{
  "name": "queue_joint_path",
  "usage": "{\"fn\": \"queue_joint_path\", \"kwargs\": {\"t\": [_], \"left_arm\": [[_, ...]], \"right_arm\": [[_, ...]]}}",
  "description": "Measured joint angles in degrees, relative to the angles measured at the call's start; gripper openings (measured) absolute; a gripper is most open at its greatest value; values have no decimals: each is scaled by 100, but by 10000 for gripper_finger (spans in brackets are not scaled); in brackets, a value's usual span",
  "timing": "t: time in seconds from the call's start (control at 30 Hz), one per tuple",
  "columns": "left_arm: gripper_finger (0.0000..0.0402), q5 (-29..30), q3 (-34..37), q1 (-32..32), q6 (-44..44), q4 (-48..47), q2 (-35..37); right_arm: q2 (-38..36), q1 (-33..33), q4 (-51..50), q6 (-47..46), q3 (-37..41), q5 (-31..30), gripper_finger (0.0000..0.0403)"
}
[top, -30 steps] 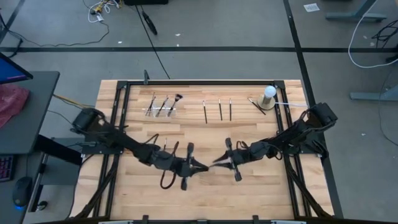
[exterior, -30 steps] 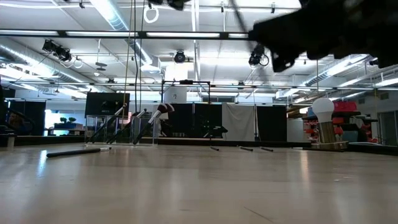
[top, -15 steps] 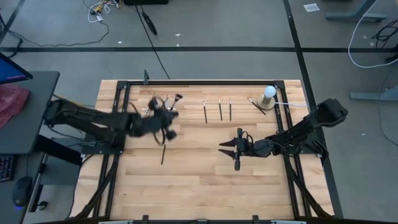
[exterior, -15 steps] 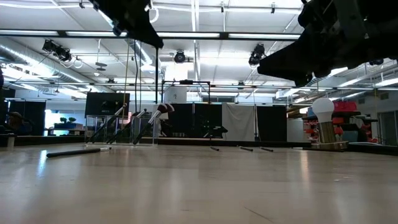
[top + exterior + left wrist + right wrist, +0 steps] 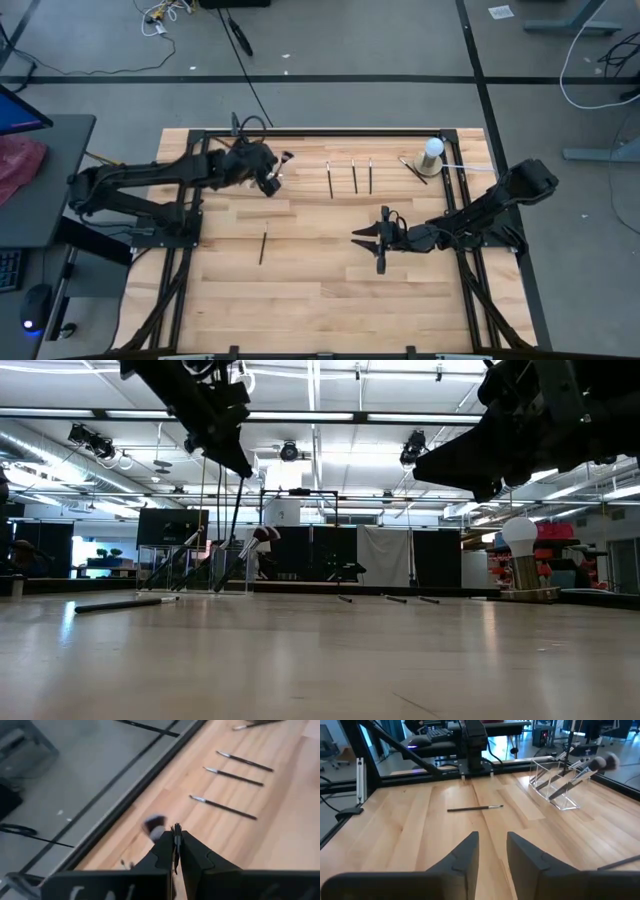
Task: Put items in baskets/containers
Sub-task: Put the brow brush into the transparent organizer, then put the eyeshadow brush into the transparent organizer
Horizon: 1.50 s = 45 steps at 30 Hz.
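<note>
- Over the far-left part of the table [image 5: 300, 300], seen from above, I have the left gripper [image 5: 268, 178] right above the clear holder [image 5: 258, 180], which already carries a few leaning brushes. One loose brush [image 5: 263, 248] lies nearer me, its long axis running near-to-far; three more brushes [image 5: 353, 177] lie side by side to the right of the holder, parallel, also near-to-far.
- From the same overhead picture, the right gripper [image 5: 366, 240] waits mid-table with its fingers apart and nothing between them.
- At table height, the left gripper [image 5: 236, 460] hangs above the holder [image 5: 195, 568], and the brush it carries [image 5: 234, 525] points steeply down, tilted only slightly off upright.
- Through the left wrist camera, the fingers [image 5: 162, 857] are closed on that thin brush [image 5: 175, 847], bristles standing just above them, the handle running down between the fingers.
- Through the right wrist camera, the open fingers [image 5: 467, 851] face the loose brush [image 5: 475, 808] lying crosswise, with the holder [image 5: 552, 785] farther off.
- My judgement: I'd lower until the handle tip is inside the holder wall, keep the tilt matching the leaning brushes, and only then release so it doesn't tip out.
</note>
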<state>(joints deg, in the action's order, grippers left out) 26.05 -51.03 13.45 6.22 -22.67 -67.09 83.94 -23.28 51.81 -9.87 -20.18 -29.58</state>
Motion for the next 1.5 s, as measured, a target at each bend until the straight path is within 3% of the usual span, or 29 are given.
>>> {"fn": "queue_joint_path", "kwargs": {"t": [0.1,0.43,0.97,1.27,1.5], "left_arm": [[15,-401,-4,158,-4,-40,-115],[19,-582,-2,436,-94,-129,-772],[93,-261,-4,785,-90,495,-1395],[166,224,-44,843,-130,815,-1146],[177,113,-203,335,-92,802,-504]], "right_arm": [[0,1,0,0,0,0,100],[0,0,0,2,0,0,100],[0,-1,-39,-6,0,0,100],[0,0,-50,-15,0,0,100],[0,1,-346,-15,-7,-5,100]]}}
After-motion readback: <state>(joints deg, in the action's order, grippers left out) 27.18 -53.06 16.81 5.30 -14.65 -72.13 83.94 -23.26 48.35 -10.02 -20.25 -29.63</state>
